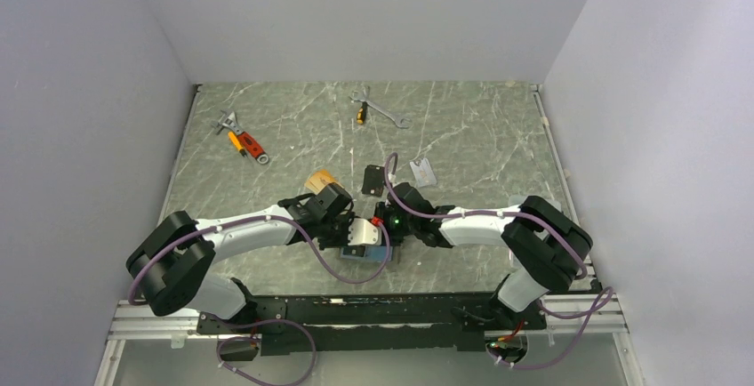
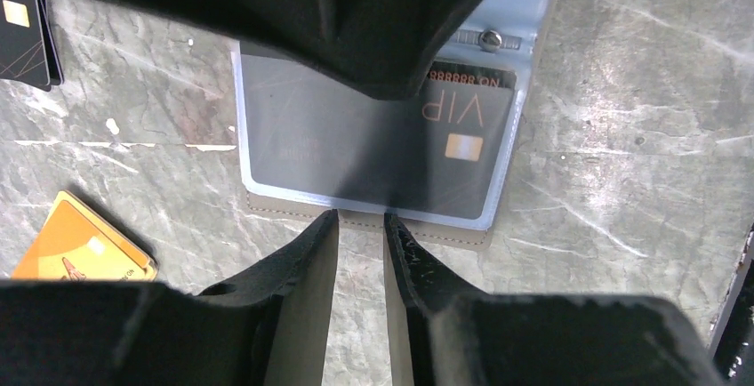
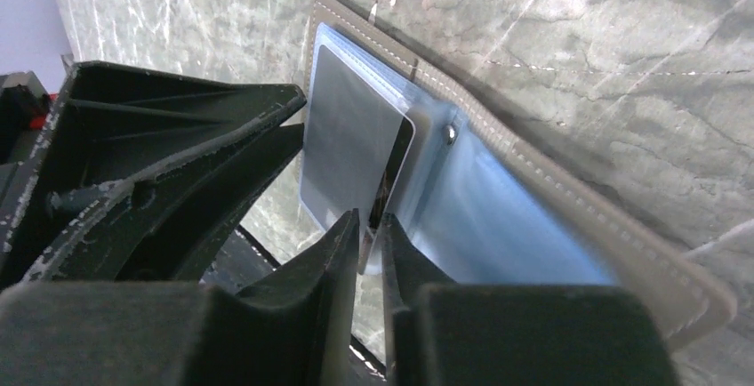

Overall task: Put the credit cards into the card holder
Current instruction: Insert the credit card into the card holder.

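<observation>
The taupe card holder [image 1: 372,254] lies open on the table between my two arms, its light blue-grey pockets up [image 2: 445,230] [image 3: 569,217]. A dark card marked VIP [image 2: 445,128] sits most of the way inside a clear pocket, one edge sticking out [image 3: 351,137]. My right gripper [image 3: 372,230] [image 1: 384,226] is closing on that card's edge. My left gripper [image 2: 360,220] [image 1: 356,239] rests at the holder's taupe edge, jaws a narrow gap apart with nothing between them. On the table lie an orange card [image 1: 320,179] [image 2: 80,244], a black card [image 1: 372,180] [image 2: 22,30] and a silver-grey card [image 1: 423,171].
A spanner [image 1: 378,110] lies at the back middle. An adjustable wrench and a red-handled tool [image 1: 242,140] lie at the back left. White walls enclose the table on three sides.
</observation>
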Controlling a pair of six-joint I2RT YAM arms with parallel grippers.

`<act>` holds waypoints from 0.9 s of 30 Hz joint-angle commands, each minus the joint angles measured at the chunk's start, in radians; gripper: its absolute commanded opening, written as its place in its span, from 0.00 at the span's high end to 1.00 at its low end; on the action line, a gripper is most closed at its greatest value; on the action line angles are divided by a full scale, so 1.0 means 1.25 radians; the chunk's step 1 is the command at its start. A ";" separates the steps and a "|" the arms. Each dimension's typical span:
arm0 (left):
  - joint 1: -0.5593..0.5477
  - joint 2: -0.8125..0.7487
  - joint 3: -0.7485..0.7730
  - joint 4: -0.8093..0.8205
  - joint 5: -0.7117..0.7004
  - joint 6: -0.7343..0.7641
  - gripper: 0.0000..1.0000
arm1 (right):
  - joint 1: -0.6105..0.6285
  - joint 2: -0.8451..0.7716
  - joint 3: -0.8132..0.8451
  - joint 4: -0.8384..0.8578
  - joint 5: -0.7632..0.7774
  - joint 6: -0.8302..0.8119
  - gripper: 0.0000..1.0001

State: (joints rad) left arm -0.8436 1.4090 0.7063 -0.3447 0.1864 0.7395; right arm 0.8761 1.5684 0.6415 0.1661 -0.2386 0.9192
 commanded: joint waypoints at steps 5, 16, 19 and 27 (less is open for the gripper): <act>0.002 -0.011 -0.001 0.019 0.016 -0.006 0.69 | -0.016 -0.024 -0.007 0.004 -0.023 -0.006 0.90; 0.002 -0.008 -0.009 0.031 0.024 -0.008 0.69 | -0.019 0.012 -0.008 0.004 -0.040 -0.008 0.91; 0.001 -0.004 -0.007 0.035 0.028 -0.009 0.69 | -0.017 0.025 0.002 0.021 -0.052 0.000 0.86; 0.002 0.000 -0.002 0.039 0.032 -0.014 0.70 | -0.015 0.009 0.015 0.012 -0.048 0.001 0.73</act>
State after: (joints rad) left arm -0.8429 1.4090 0.6960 -0.3214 0.1940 0.7383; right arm 0.8562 1.6093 0.6384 0.1638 -0.2989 0.9199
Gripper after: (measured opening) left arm 0.305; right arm 0.247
